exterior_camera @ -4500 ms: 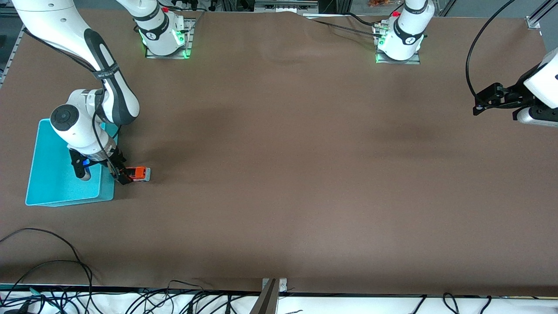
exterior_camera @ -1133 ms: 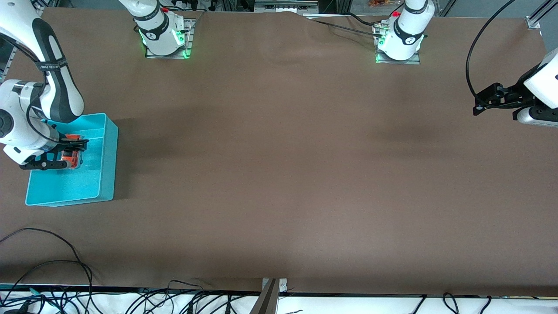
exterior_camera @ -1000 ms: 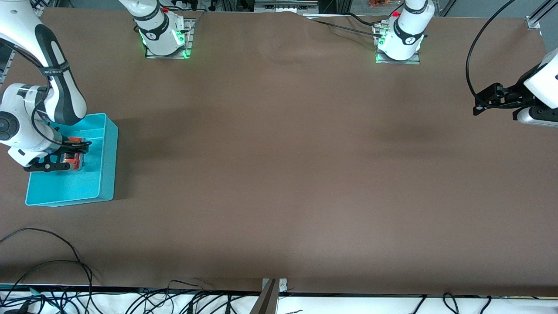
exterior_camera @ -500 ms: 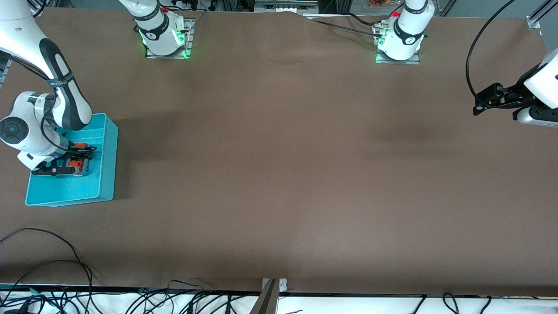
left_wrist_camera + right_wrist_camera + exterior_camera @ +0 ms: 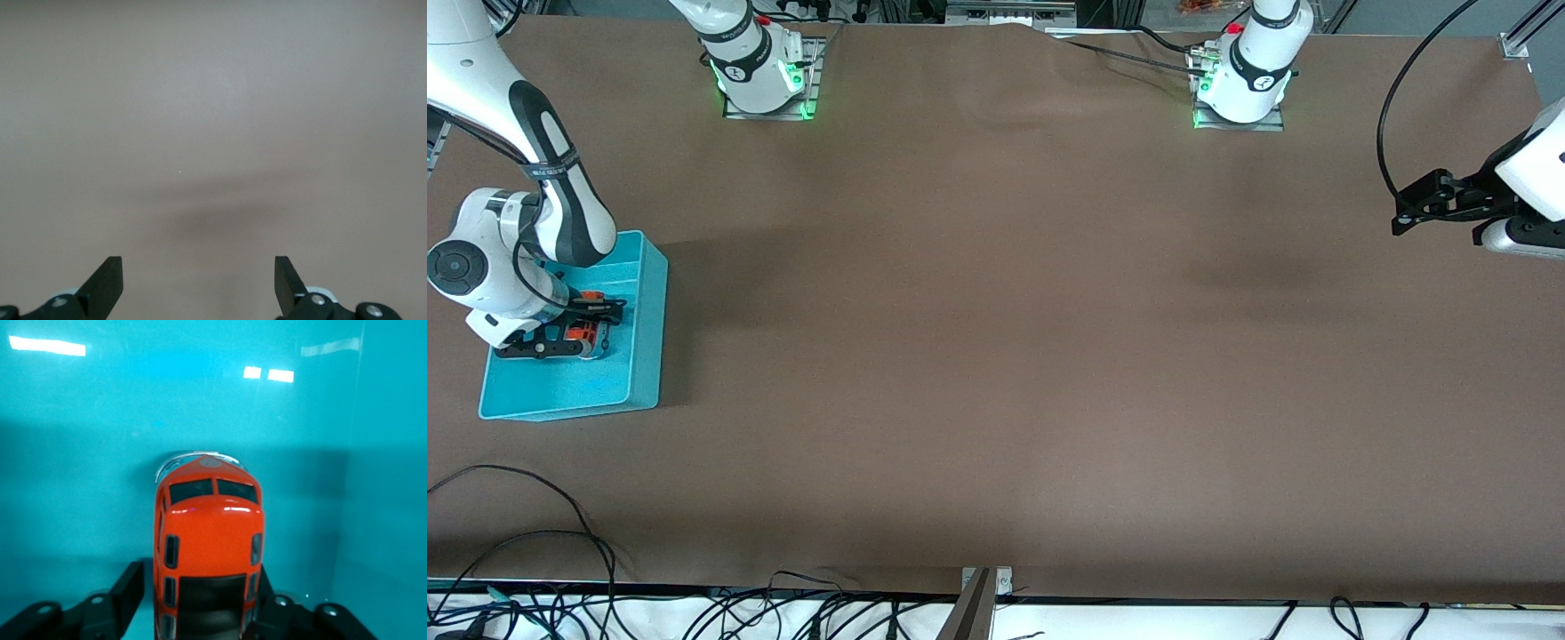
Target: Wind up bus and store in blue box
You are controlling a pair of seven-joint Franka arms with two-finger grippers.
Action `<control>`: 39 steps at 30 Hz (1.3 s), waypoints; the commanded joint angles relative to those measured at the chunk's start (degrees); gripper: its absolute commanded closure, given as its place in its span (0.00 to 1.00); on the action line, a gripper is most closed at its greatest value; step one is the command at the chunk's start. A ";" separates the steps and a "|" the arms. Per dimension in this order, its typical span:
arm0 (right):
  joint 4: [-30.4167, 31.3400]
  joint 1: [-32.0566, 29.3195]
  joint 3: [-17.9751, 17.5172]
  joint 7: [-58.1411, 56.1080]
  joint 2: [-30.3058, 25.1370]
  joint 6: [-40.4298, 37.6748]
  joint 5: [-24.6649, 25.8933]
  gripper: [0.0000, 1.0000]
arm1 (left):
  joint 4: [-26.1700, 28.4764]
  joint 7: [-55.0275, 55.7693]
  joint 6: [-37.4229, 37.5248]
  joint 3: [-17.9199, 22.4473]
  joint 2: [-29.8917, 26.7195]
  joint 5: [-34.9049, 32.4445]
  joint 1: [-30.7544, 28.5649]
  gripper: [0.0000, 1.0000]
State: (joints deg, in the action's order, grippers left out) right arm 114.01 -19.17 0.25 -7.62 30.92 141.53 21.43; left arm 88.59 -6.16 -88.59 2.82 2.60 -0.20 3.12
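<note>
The orange-red bus [image 5: 586, 336] rests on the floor of the turquoise blue box [image 5: 569, 391] at the right arm's end of the table. In the right wrist view the bus [image 5: 208, 533] sits between the fingers of my right gripper [image 5: 198, 577], nose toward the box wall [image 5: 80, 453]. One finger stands off the bus with a strip of box floor showing between them. The other finger is close against its side. My right gripper [image 5: 574, 329] is down inside the box, open. My left gripper [image 5: 1405, 209] waits open over bare table at the left arm's end, with nothing between its fingers [image 5: 107, 280].
Brown cloth covers the table [image 5: 996, 311]. Both arm bases [image 5: 765, 80] stand along the edge farthest from the front camera. Loose cables [image 5: 534, 533] lie along the edge nearest it.
My right gripper has lowered the bus onto the box floor. Its jaws have parted off the bus. The left arm has not moved.
</note>
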 commanded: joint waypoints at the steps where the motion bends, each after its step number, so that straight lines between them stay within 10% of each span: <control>1: -0.98 -0.87 -0.78 -0.03 1.24 0.77 1.33 0.00 | -1.23 0.27 1.05 0.08 0.39 -0.68 0.13 0.00; 39: -1.42 -0.78 -9.21 2.42 -20.55 -27.35 -1.47 0.00 | -1.31 0.27 1.05 0.08 0.39 -0.77 0.22 0.00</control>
State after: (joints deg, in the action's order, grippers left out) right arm 111.66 -19.16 -6.18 -7.42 15.43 118.73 21.41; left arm 88.59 -6.16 -88.59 2.83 2.60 -0.20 3.11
